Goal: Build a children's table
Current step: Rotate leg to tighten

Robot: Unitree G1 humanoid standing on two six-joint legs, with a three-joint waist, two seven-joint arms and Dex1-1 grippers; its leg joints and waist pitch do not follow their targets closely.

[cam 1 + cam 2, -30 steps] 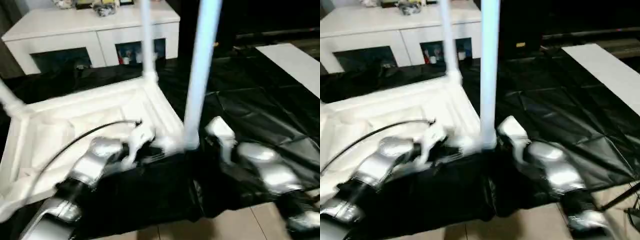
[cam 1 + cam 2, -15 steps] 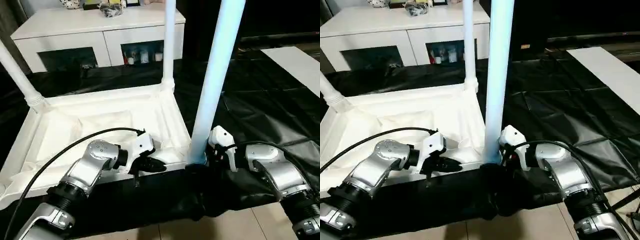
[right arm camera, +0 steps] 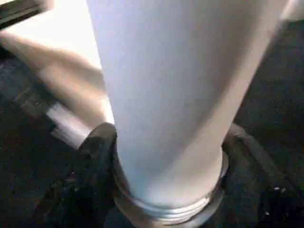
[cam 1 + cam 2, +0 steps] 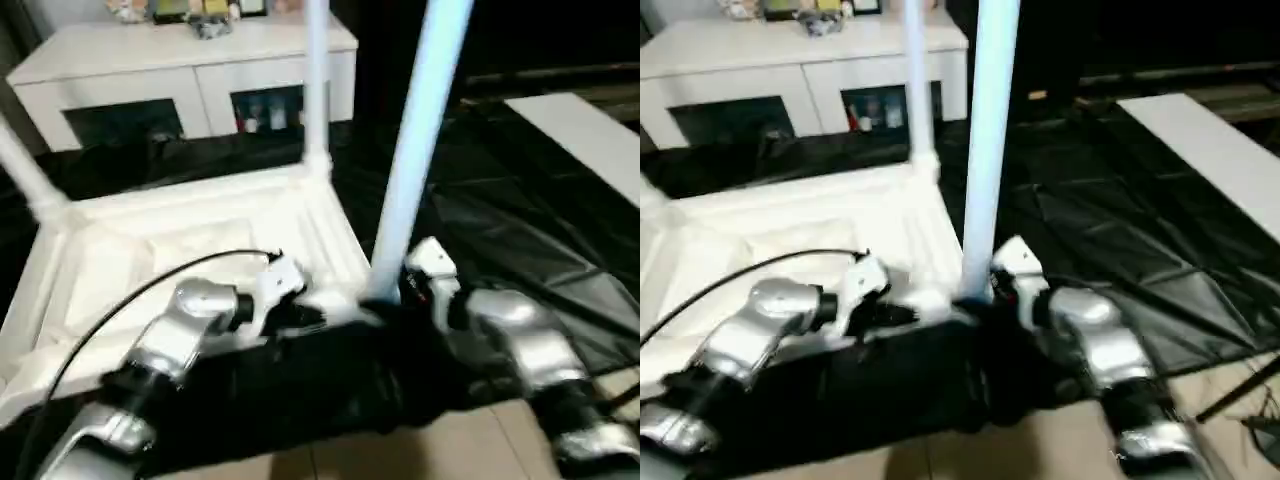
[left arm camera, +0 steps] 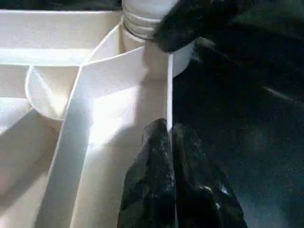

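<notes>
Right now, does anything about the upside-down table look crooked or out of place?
No: the back left leg, the back right leg and the near leg held by the right gripper stand close to upright. Nothing looks broken.

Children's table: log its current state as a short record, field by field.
tabletop: upside down on black sheeting, ribs up
near-right leg: upright in its corner socket
other legs: two more stand upright in corners
right gripper: fingers around the near-right leg's base
left gripper: pinching the tabletop's rim beside that socket
background: white cabinet
</notes>
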